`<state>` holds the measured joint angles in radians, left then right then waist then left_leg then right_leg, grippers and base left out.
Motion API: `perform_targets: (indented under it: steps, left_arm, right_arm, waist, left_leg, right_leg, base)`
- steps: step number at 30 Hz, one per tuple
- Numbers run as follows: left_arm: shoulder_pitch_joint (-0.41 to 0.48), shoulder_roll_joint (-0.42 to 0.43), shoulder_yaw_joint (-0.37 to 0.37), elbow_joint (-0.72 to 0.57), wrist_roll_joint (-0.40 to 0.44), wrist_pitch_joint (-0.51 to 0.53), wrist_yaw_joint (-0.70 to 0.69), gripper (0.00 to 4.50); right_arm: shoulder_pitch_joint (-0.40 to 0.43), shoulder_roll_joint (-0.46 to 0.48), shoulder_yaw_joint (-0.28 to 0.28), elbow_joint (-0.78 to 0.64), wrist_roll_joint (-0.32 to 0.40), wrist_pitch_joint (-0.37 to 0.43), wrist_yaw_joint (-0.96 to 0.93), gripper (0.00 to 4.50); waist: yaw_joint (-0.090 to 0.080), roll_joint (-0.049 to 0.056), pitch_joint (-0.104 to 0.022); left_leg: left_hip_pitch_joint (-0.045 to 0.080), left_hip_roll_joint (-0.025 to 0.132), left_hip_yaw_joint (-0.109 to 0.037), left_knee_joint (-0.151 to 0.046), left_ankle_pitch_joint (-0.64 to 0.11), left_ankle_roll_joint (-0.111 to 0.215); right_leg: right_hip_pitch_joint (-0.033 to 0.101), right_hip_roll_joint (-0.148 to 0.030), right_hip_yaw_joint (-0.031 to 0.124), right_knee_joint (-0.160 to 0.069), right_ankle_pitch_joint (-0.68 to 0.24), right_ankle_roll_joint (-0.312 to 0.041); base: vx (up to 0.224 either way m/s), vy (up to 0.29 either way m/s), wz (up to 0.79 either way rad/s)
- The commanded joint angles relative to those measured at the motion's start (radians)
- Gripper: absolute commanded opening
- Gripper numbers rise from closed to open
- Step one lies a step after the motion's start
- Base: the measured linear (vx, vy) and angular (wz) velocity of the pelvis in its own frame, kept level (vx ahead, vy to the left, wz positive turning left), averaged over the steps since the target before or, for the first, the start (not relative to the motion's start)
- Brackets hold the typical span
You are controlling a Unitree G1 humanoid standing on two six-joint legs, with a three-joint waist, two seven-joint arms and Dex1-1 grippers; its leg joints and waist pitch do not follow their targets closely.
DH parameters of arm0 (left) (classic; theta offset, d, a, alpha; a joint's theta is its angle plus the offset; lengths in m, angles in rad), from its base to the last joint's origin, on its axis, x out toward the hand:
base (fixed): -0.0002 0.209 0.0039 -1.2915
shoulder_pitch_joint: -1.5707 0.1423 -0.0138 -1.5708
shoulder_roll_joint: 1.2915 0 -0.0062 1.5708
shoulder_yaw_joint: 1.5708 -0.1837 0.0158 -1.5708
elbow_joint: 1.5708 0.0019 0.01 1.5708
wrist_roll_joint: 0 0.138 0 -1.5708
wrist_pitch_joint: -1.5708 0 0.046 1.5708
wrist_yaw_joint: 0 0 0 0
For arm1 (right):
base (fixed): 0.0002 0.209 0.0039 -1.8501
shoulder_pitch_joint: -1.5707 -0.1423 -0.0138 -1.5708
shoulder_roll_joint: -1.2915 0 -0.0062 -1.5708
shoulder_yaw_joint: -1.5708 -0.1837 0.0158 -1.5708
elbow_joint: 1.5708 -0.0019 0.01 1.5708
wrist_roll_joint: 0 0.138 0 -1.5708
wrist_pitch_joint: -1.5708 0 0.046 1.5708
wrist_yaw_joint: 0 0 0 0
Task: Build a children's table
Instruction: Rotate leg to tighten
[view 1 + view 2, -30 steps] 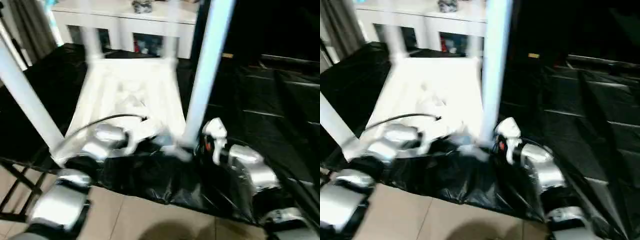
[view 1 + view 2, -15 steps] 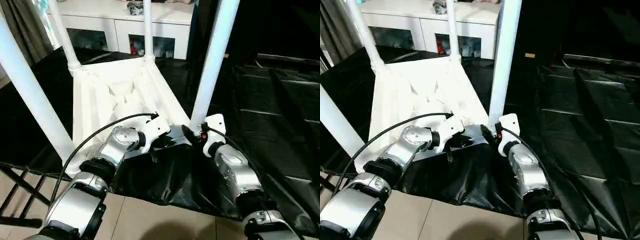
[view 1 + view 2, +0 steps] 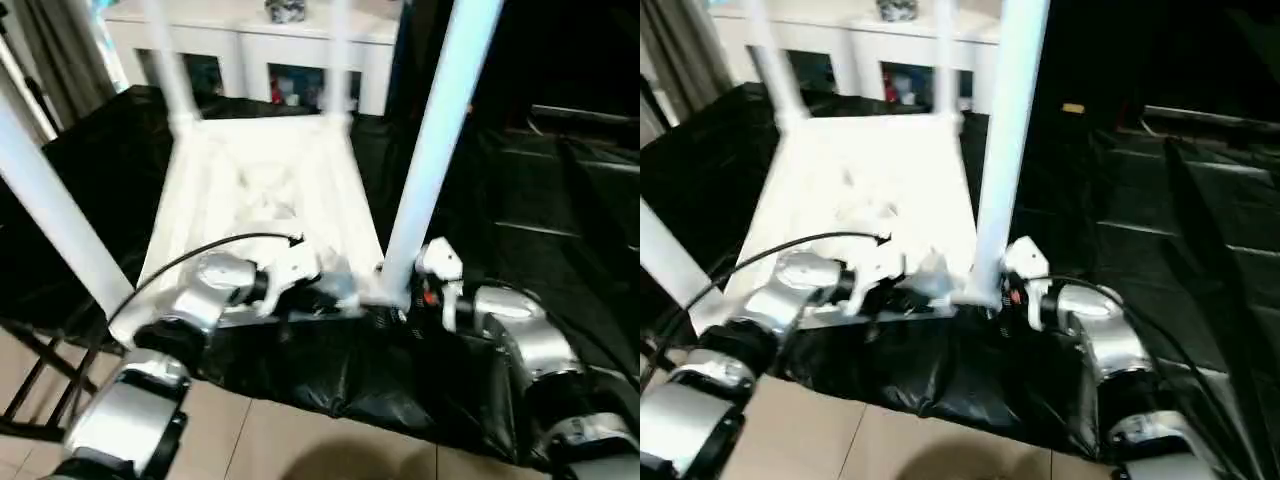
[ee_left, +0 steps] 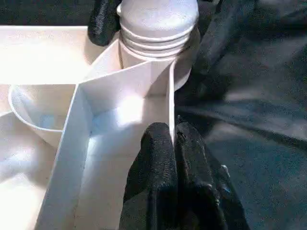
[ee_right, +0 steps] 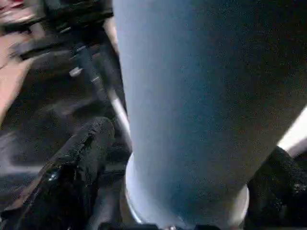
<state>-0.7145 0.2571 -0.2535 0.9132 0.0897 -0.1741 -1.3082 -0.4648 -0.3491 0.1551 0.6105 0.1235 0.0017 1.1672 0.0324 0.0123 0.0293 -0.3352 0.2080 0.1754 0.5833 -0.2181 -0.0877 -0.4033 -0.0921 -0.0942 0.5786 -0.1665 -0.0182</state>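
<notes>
Table top (image 3: 265, 190) upside down on black-sheeted surface, four legs up | left gripper (image 4: 173, 139) jaws pinched on near rim | right gripper (image 5: 182, 191) jaws wide around near-right leg (image 3: 430, 160), not gripping | tip: brace rim steady, seat leg square.

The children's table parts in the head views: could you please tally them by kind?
Table top: 1
Legs standing up from its corner sockets: 4 (near left, near right, far left, far right)
Total: 5
</notes>
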Motion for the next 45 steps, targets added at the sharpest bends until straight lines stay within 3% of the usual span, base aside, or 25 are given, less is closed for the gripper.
perform_targets:
  steps: [1, 2, 3, 7, 8, 13, 17, 18, 20, 22, 28, 29, 30, 31, 37, 42, 45]
  left_arm:
    - [0.014, -0.011, -0.032, 0.0, -0.005, -0.006, -0.038, 0.0]
    - [0.008, 0.008, -0.045, 0.005, 0.0, -0.016, -0.075, 0.0]
    - [0.006, 0.011, -0.045, 0.006, 0.001, -0.02, -0.081, 0.0]
    - [0.001, 0.018, -0.045, 0.009, -0.001, -0.021, -0.107, 0.0]
    - [-0.001, 0.021, -0.044, 0.01, 0.001, -0.022, -0.113, 0.0]
    - [-0.008, 0.023, -0.035, 0.019, 0.0, -0.024, -0.109, 0.0]
    - [-0.011, -0.002, -0.023, 0.03, 0.016, 0.008, 0.026, 0.0]
    - [-0.017, -0.012, -0.022, 0.037, 0.034, 0.022, 0.095, 0.0]
    - [-0.026, -0.034, -0.011, 0.047, 0.046, 0.046, 0.183, 0.0]
    - [-0.034, -0.065, 0.006, 0.051, 0.043, 0.07, 0.256, 0.0]
    - [-0.024, -0.168, 0.002, 0.018, 0.053, 0.117, 0.379, 0.0]
    - [-0.018, -0.184, -0.004, 0.016, 0.053, 0.112, 0.385, 0.0]
    - [-0.012, -0.201, -0.014, 0.019, 0.057, 0.101, 0.398, 0.0]
    - [-0.01, -0.204, -0.019, 0.023, 0.062, 0.089, 0.406, 0.0]
    - [-0.006, -0.174, -0.018, 0.028, 0.064, 0.051, 0.385, 0.0]
    - [-0.008, -0.117, -0.018, 0.039, 0.068, 0.019, 0.33, 0.0]
    - [-0.009, -0.071, -0.019, 0.043, 0.058, -0.006, 0.245, 0.0]
  right_arm:
    - [-0.003, 0.004, 0.042, 0.002, -0.01, -0.004, 0.051, 3.56]
    - [-0.025, -0.003, 0.055, 0.027, -0.017, -0.009, 0.091, 3.42]
    - [-0.029, -0.003, 0.058, 0.03, -0.015, -0.008, 0.099, 3.27]
    - [-0.04, -0.002, 0.064, 0.032, -0.011, 0.0, 0.12, 3.1]
    - [-0.042, -0.001, 0.065, 0.032, -0.009, 0.002, 0.126, 2.85]
    - [-0.04, 0.022, 0.05, 0.029, 0.011, 0.022, 0.107, 2.71]
    - [-0.025, 0.088, -0.021, 0.065, 0.004, -0.004, -0.115, 2.67]
    - [-0.024, 0.106, -0.036, 0.084, -0.014, -0.004, -0.206, 2.67]
    - [-0.021, 0.134, -0.053, 0.109, -0.04, -0.004, -0.334, 2.67]
    - [-0.018, 0.166, -0.073, 0.127, -0.053, 0.004, -0.446, 2.67]
    - [-0.013, 0.302, -0.107, 0.15, -0.084, 0.055, -0.734, 2.67]
    - [-0.016, 0.328, -0.107, 0.15, -0.081, 0.05, -0.749, 2.67]
    - [-0.022, 0.353, -0.098, 0.151, -0.092, 0.024, -0.772, 2.67]
    - [-0.025, 0.357, -0.092, 0.151, -0.099, 0.004, -0.775, 3.02]
    - [-0.035, 0.301, -0.102, 0.13, -0.067, -0.031, -0.683, 3.71]
    - [-0.035, 0.206, -0.083, 0.11, -0.054, -0.025, -0.501, 3.8]
    - [-0.024, 0.131, -0.063, 0.074, -0.018, 0.005, -0.299, 3.8]
  waist:
    - [0.002, -0.01, -0.049]
    - [0.004, -0.01, -0.049]
    - [0.003, -0.015, -0.049]
    - [0.005, -0.014, -0.05]
    - [0.006, -0.014, -0.051]
    - [0.007, -0.014, -0.051]
    - [0.005, -0.008, -0.047]
    - [-0.004, -0.009, -0.043]
    - [-0.011, -0.009, -0.039]
    - [-0.016, -0.009, -0.039]
    - [-0.029, -0.006, -0.041]
    - [-0.029, 0.002, -0.041]
    - [-0.032, 0.001, -0.04]
    - [-0.033, 0.001, -0.041]
    - [-0.033, 0.002, -0.043]
    - [-0.028, 0.0, -0.049]
    - [-0.024, -0.003, -0.05]
  left_leg:
    - [-0.013, 0.029, 0.005, -0.065, -0.145, 0.133]
    - [-0.012, 0.029, 0.005, -0.066, -0.149, 0.12]
    - [-0.013, 0.029, 0.005, -0.066, -0.15, 0.119]
    - [-0.013, 0.029, 0.005, -0.065, -0.123, 0.116]
    - [-0.013, 0.029, 0.004, -0.064, -0.114, 0.119]
    - [-0.013, 0.028, 0.006, -0.063, -0.108, 0.124]
    - [-0.011, 0.029, 0.005, -0.067, -0.142, 0.093]
    - [-0.01, 0.025, 0.002, -0.072, -0.186, 0.061]
    - [-0.006, 0.021, -0.001, -0.075, -0.216, 0.036]
    - [-0.006, 0.019, -0.002, -0.076, -0.223, 0.028]
    - [-0.008, 0.015, -0.004, -0.076, -0.234, 0.041]
    - [-0.009, 0.015, -0.004, -0.077, -0.236, 0.043]
    - [-0.011, 0.015, -0.004, -0.077, -0.241, 0.043]
    - [-0.011, 0.015, -0.005, -0.078, -0.244, 0.043]
    - [-0.012, 0.016, -0.005, -0.077, -0.256, 0.06]
    - [-0.018, 0.015, 0.0, -0.067, -0.174, 0.109]
    - [-0.018, 0.016, 0.0, -0.064, -0.147, 0.135]
  right_leg:
    - [0.059, -0.053, 0.046, -0.053, -0.185, -0.265]
    - [0.059, -0.053, 0.047, -0.052, -0.186, -0.266]
    - [0.06, -0.053, 0.047, -0.05, -0.184, -0.266]
    - [0.061, -0.054, 0.048, -0.046, -0.152, -0.271]
    - [0.061, -0.054, 0.047, -0.044, -0.134, -0.275]
    - [0.061, -0.054, 0.047, -0.044, -0.13, -0.279]
    - [0.058, -0.055, 0.048, -0.05, -0.186, -0.264]
    - [0.056, -0.057, 0.048, -0.061, -0.274, -0.235]
    - [0.052, -0.056, 0.047, -0.074, -0.374, -0.197]
    - [0.051, -0.054, 0.047, -0.078, -0.403, -0.181]
    - [0.048, -0.05, 0.046, -0.083, -0.392, -0.174]
    - [0.048, -0.051, 0.046, -0.083, -0.39, -0.175]
    - [0.048, -0.05, 0.046, -0.084, -0.383, -0.174]
    - [0.049, -0.05, 0.045, -0.083, -0.381, -0.174]
    - [0.052, -0.05, 0.046, -0.08, -0.341, -0.19]
    - [0.061, -0.052, 0.047, -0.067, -0.227, -0.23]
    - [0.065, -0.049, 0.045, -0.06, -0.181, -0.251]
  base:
    - [0.0, 0.0, 0.0]
    - [0.0, 0.0, 0.0]
    - [0.0, 0.0, 0.0]
    - [0.0, 0.0, 0.0]
    - [0.0, 0.0, 0.0]
    - [0.0, 0.0, 0.0]
    - [0.0, 0.0, 0.0]
    - [0.0, 0.0, 0.0]
    - [0.0, 0.0, 0.0]
    - [0.0, 0.0, 0.0]
    - [0.0, 0.0, 0.0]
    - [0.0, 0.0, 0.0]
    - [0.0, 0.0, 0.0]
    - [0.0, 0.0, 0.0]
    - [0.0, 0.0, 0.0]
    - [0.0, 0.0, 0.0]
    - [0.0, 0.0, 0.0]
